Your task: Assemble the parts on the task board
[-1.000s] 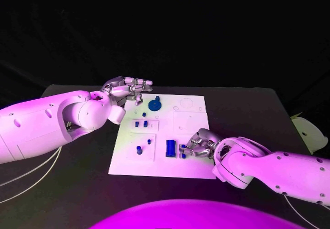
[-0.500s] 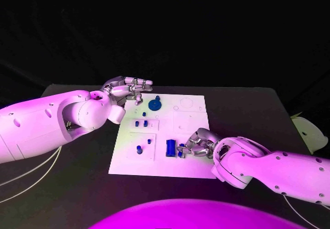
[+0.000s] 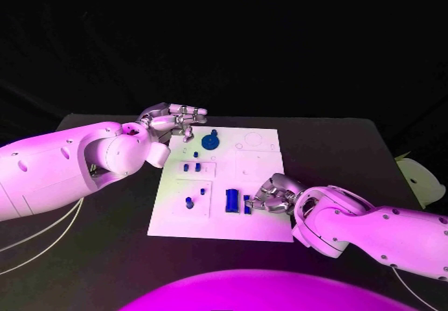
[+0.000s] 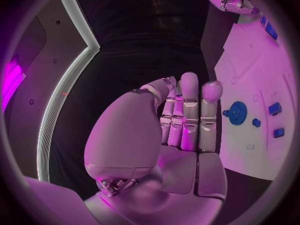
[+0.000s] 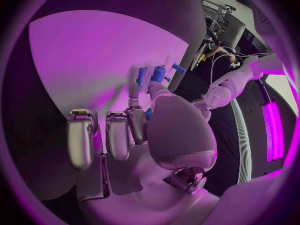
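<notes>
Upright blue part (image 3: 247,208) in right hand (image 3: 272,197)

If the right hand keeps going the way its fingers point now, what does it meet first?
Probably the tall blue part standing on the task board. The right hand points left across the board, with small blue pieces already at its fingertips. Depth is unclear.

Task board (image 3: 252,223) lies mid-table (image 3: 355,142). On its far part sits a gear-shaped part (image 3: 211,140), with two small parts (image 3: 191,168) just nearer. Toward the near edge, a long part (image 3: 230,201) lies right of another small part (image 3: 190,203). Left hand (image 3: 175,121) hangs over the board's far left corner; right hand (image 3: 274,195) sits at the near right, beside the long part.
</notes>
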